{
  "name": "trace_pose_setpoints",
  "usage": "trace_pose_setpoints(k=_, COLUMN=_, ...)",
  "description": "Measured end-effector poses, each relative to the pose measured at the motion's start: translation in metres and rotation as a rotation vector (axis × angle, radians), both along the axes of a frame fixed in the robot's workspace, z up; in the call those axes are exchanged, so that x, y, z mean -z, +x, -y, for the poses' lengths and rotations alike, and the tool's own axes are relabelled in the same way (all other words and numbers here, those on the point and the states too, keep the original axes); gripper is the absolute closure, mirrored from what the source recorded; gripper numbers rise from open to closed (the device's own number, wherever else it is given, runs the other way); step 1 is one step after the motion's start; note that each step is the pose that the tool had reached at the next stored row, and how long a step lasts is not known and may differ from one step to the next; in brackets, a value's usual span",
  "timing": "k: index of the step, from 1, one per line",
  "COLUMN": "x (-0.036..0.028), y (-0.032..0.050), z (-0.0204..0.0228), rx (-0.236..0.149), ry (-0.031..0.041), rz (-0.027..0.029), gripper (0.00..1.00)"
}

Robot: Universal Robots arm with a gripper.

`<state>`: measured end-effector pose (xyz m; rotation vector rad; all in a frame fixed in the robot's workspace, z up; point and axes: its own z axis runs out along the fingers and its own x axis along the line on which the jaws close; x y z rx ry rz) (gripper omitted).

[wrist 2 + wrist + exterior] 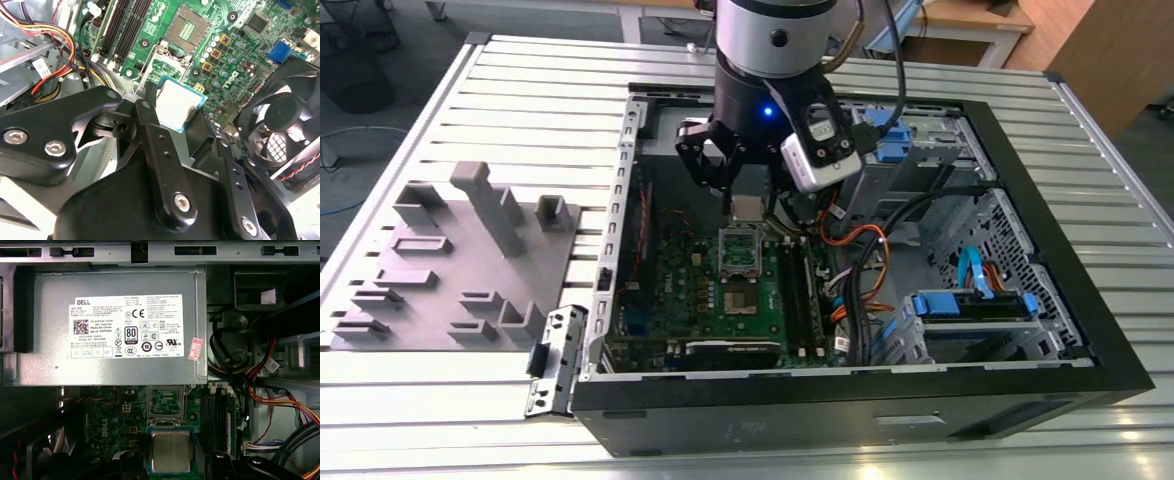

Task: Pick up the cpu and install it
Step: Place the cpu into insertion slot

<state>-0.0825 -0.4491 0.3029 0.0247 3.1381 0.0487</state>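
Observation:
My gripper (744, 196) hangs inside the open black computer case (854, 400), above the green circuit board (670, 280). It is shut on the cpu (177, 104), a small square chip with a pale silvery top, held by its edges between the black fingers (146, 107). The first wrist view has the cpu (171, 452) level, just short of the silver hollow frame (166, 403) on the board. In the second wrist view the open socket (188, 26) lies beyond that frame (165, 62). The cpu is in the air and touches nothing on the board.
A grey metal power supply (110, 325) fills the case wall beyond the board. A black fan (285, 120) sits beside the gripper. Orange, red and yellow cables (861, 250) run on the exterior view's right. A grey holder block (454, 260) stands on the table outside the case.

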Motion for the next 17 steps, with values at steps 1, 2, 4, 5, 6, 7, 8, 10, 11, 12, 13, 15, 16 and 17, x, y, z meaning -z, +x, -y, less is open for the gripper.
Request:
trace_pose_setpoints(k=1, x=0.0018, y=0.0, z=0.0, rx=0.0, ry=-0.0001, rz=0.0, gripper=0.53)
trace_pose_setpoints(k=2, x=0.0019, y=0.0, z=0.0, rx=0.0, ry=0.0, rz=0.0, gripper=0.53)
trace_pose_setpoints(k=4, x=0.0019, y=0.0, z=0.0, rx=0.0, ry=0.0, rz=0.0, gripper=0.53)
trace_pose_setpoints(k=5, x=0.0019, y=0.0, z=0.0, rx=0.0, ry=0.0, rz=0.0, gripper=0.53)
trace_pose_setpoints(k=6, x=0.0019, y=0.0, z=0.0, rx=0.0, ry=0.0, rz=0.0, gripper=0.53)
trace_pose_setpoints(k=7, x=0.0019, y=0.0, z=0.0, rx=0.0, ry=0.0, rz=0.0, gripper=0.53)
trace_pose_setpoints(k=8, x=0.0019, y=0.0, z=0.0, rx=0.0, ry=0.0, rz=0.0, gripper=0.53)
trace_pose_setpoints(k=10, x=0.002, y=0.0, z=0.0, rx=0.0, ry=-0.0001, rz=0.0, gripper=0.53)
trace_pose_setpoints(k=11, x=0.0026, y=0.0, z=0.0, rx=0.0, ry=0.0004, rz=0.0002, gripper=0.53)
trace_pose_setpoints(k=12, x=0.0034, y=0.0, z=0.0, rx=0.0, ry=0.0005, rz=0.0002, gripper=0.53)
trace_pose_setpoints(k=13, x=0.0045, y=0.0, z=0.0, rx=0.0, ry=0.0001, rz=0.0, gripper=0.53)
trace_pose_setpoints(k=15, x=0.008, y=0.0, z=0.0, rx=0.0, ry=-0.0001, rz=0.0, gripper=0.53)
trace_pose_setpoints(k=16, x=0.0098, y=0.0, z=0.0, rx=0.0, ry=-0.0005, rz=0.0, gripper=0.53)
trace_pose_setpoints(k=17, x=0.0116, y=0.0, z=0.0, rx=0.0, ry=-0.0012, rz=0.0, gripper=0.53)
